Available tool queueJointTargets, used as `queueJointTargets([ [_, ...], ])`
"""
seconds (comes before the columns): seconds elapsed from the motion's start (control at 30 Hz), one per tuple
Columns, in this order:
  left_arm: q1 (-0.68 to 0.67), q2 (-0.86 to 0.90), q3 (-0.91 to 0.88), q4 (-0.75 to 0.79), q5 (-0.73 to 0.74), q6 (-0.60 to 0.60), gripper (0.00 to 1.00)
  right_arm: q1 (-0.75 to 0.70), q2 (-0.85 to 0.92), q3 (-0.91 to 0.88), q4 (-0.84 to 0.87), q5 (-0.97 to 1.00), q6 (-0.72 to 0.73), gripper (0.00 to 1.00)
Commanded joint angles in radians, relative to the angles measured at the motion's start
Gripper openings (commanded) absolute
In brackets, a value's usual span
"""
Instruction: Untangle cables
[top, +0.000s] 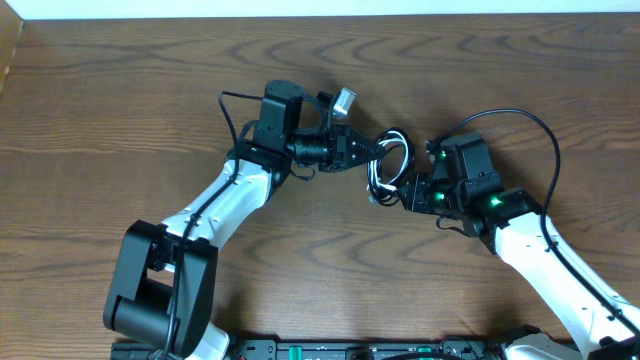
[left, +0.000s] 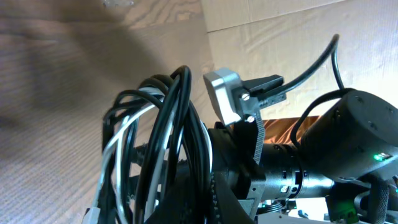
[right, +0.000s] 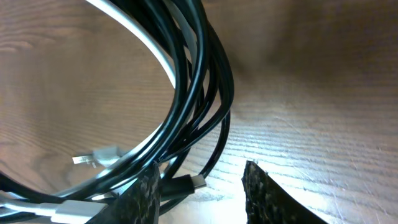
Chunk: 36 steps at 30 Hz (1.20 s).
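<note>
Mid-table | left pincer (top: 374, 148) clenched on cables (top: 404, 160), arm reaching rightward | right pincer (right: 200, 169) released, low beside them.

Brown wood-grain table (top: 120, 100). Black and white cables (top: 392, 160), coiled together, over the table's middle. Their plug ends (right: 189, 183) sit low by the tabletop; contact not discernible.

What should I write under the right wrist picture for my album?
Looped black and white cables in front of the right tool's open fingers, over a wooden table.
</note>
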Motion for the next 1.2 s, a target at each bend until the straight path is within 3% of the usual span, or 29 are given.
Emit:
queueJointTargets([
  [0.0, -0.008, -0.016, 0.008, 0.0, 0.04, -0.018, 0.08, 0.004, 0.002, -0.005, 0.02, -0.003, 0.004, 0.4],
  [0.47, -0.069, -0.016, 0.008, 0.001, 0.027, 0.031, 0.07, 0.004, 0.002, -0.005, 0.055, 0.096, 0.004, 0.4],
  [0.5, -0.069, -0.016, 0.008, 0.001, 0.027, 0.031, 0.07, 0.004, 0.002, -0.005, 0.046, 0.111, 0.004, 0.37],
  [0.57, -0.069, -0.016, 0.008, 0.001, 0.017, 0.03, 0.08, 0.004, 0.002, -0.005, 0.026, 0.136, 0.004, 0.2],
  [0.73, -0.069, -0.016, 0.008, 0.001, 0.016, 0.026, 0.08, 0.004, 0.002, -0.005, 0.005, 0.18, 0.004, 0.01],
  [1.03, -0.066, -0.016, 0.008, -0.002, -0.062, 0.078, 0.08, 0.003, 0.002, -0.005, -0.042, 0.245, 0.007, 0.01],
  [1.17, -0.044, -0.016, 0.008, -0.023, -0.116, 0.103, 0.08, 0.0, 0.002, -0.005, -0.181, 0.41, 0.12, 0.01],
])
